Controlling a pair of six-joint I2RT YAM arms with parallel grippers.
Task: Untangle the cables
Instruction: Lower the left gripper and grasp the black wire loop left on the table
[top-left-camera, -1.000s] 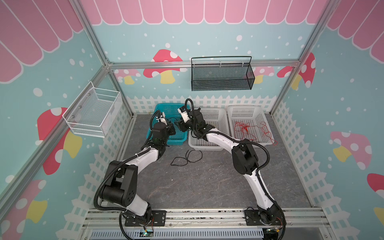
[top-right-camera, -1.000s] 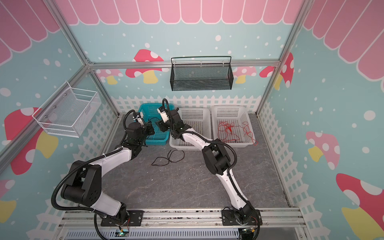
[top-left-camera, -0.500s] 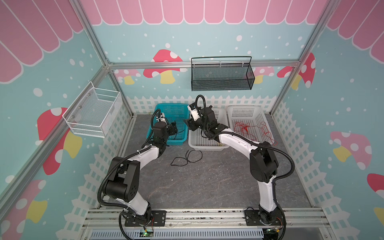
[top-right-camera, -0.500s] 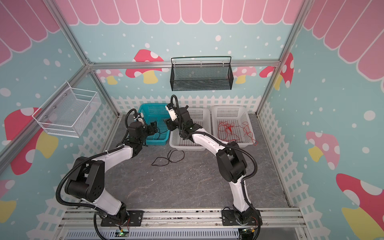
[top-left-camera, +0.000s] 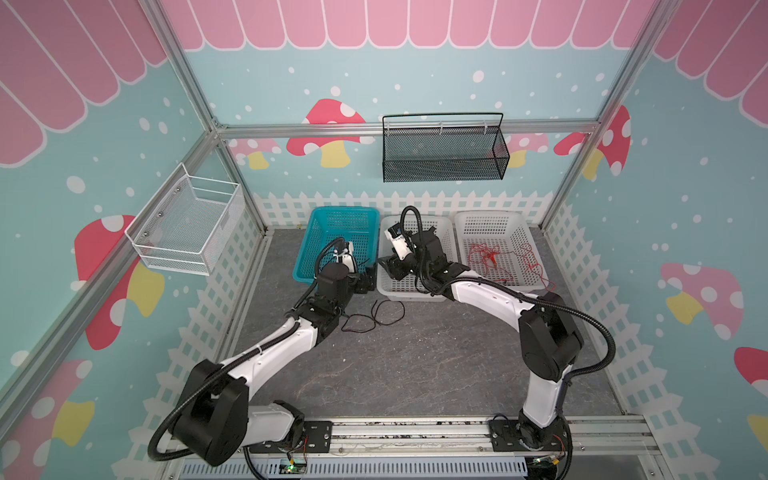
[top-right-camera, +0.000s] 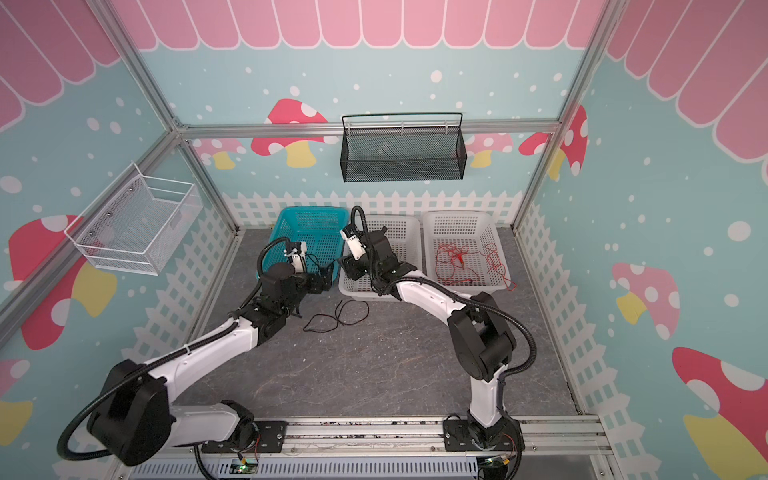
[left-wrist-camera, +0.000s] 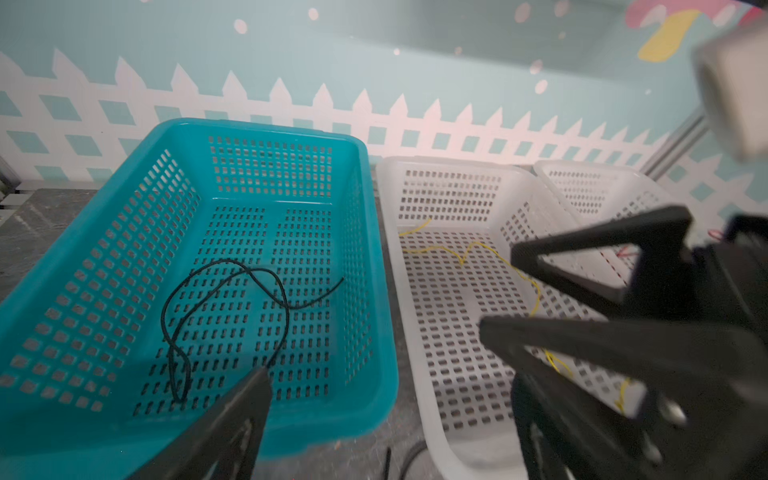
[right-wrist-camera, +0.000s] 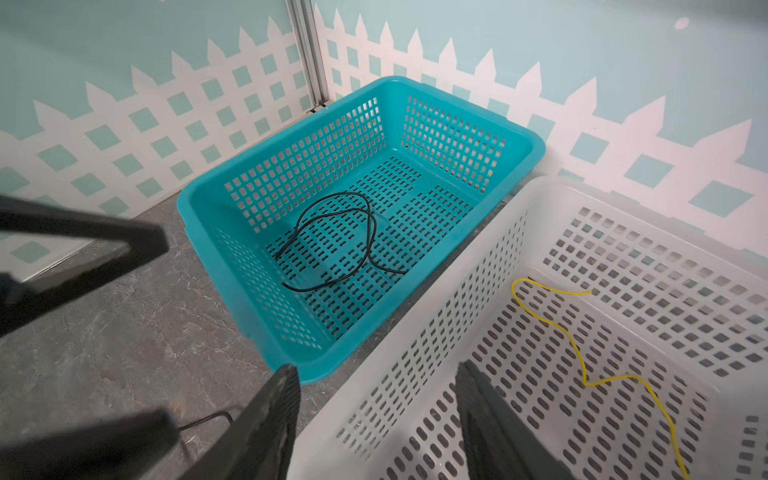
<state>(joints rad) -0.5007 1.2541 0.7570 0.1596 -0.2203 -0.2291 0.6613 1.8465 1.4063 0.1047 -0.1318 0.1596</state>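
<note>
One black cable (left-wrist-camera: 286, 316) in teal basket (left-wrist-camera: 257, 124), near left tool (top-left-camera: 368, 281).

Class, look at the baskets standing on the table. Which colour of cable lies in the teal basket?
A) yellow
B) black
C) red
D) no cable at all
B: a black cable lies looped on the floor of the teal basket, as both wrist views show.

Two black cables (left-wrist-camera: 286, 320) (top-left-camera: 375, 311), one yellow cable (right-wrist-camera: 582, 365), a red tangle (top-left-camera: 498, 259), five baskets (top-left-camera: 332, 212) (top-left-camera: 440, 220) (top-left-camera: 486, 216) (top-left-camera: 187, 224) (top-left-camera: 442, 153), two arms (top-left-camera: 282, 353) (top-left-camera: 490, 295).
</note>
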